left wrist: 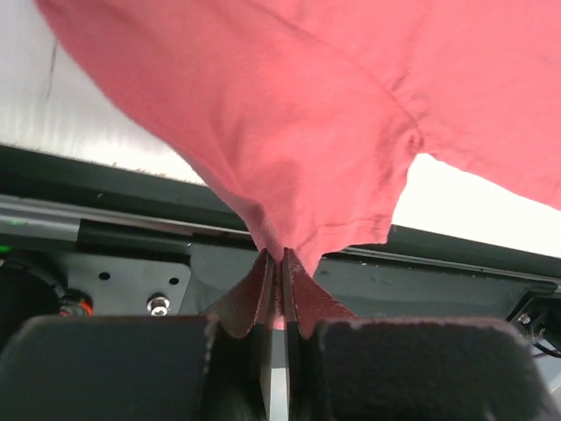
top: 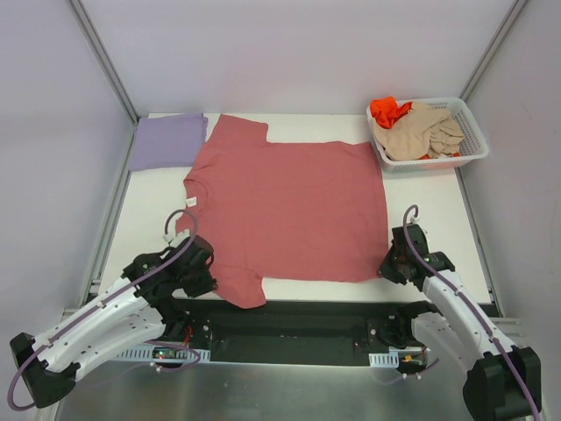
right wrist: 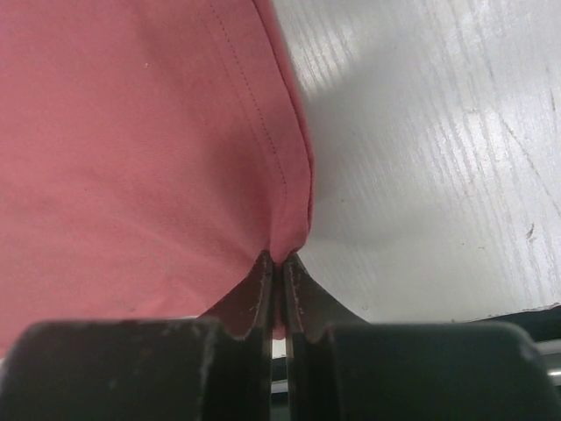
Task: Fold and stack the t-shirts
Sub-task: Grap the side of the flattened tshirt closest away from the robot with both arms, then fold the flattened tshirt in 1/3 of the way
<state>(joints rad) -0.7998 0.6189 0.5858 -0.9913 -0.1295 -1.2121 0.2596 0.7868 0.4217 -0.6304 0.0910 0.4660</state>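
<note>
The rose-red t-shirt (top: 289,206) lies spread flat on the white table, neck to the left. My left gripper (top: 209,279) is shut on its near-left sleeve area, the cloth (left wrist: 289,114) pinched between the jaws (left wrist: 280,260). My right gripper (top: 386,266) is shut on the shirt's near-right hem corner (right wrist: 282,254). A folded lavender t-shirt (top: 166,140) lies at the far left. The beige t-shirt (top: 421,132) and the orange one (top: 388,109) sit crumpled in the basket.
A white mesh basket (top: 473,132) stands at the far right corner. The table's near edge and a black base rail (top: 298,320) run just below the shirt. Bare white table (top: 434,210) shows to the right of the shirt.
</note>
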